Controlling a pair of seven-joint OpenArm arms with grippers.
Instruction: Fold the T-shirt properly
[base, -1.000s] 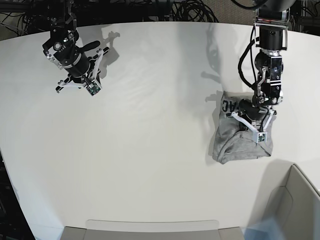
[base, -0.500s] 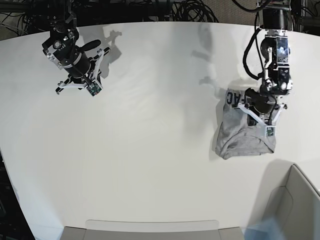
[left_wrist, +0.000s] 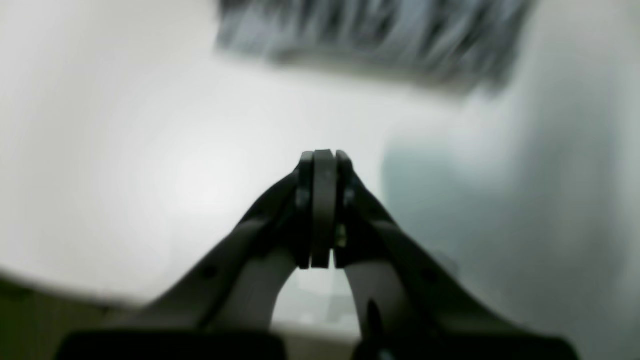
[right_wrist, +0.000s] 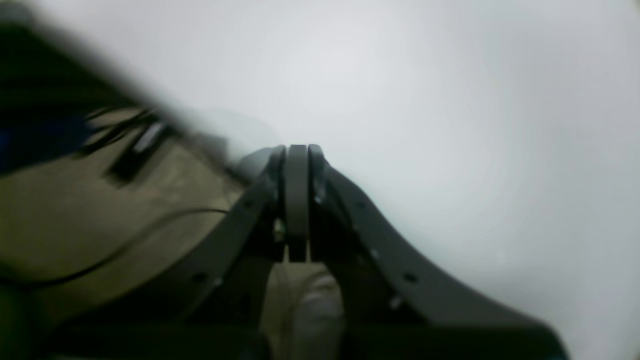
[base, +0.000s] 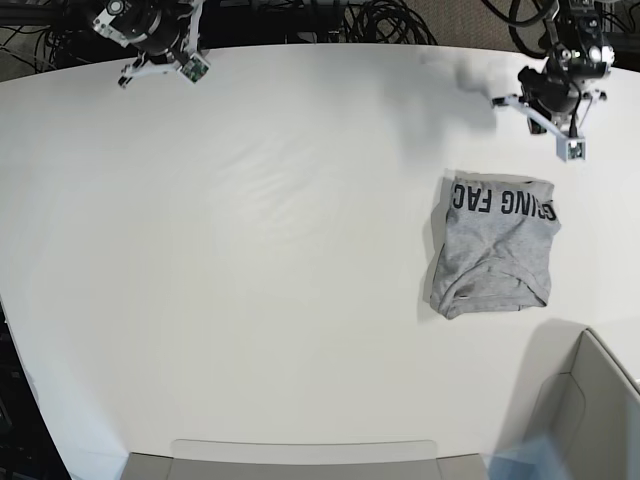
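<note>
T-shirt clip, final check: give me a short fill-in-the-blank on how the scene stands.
1. The T-shirt lies ____ on the white table.
2. The black lettering runs along the shirt's ____ edge in the base view.
3. The left gripper is ____.
4. The right gripper holds ____.

Missing words: folded; top; shut; nothing

The only writing I can read is black block capitals on the folded T-shirt (base: 493, 262), lying below my left end effector (base: 560, 110): "GING FAC", upside down along its top edge, partly cut off by folds.
</note>
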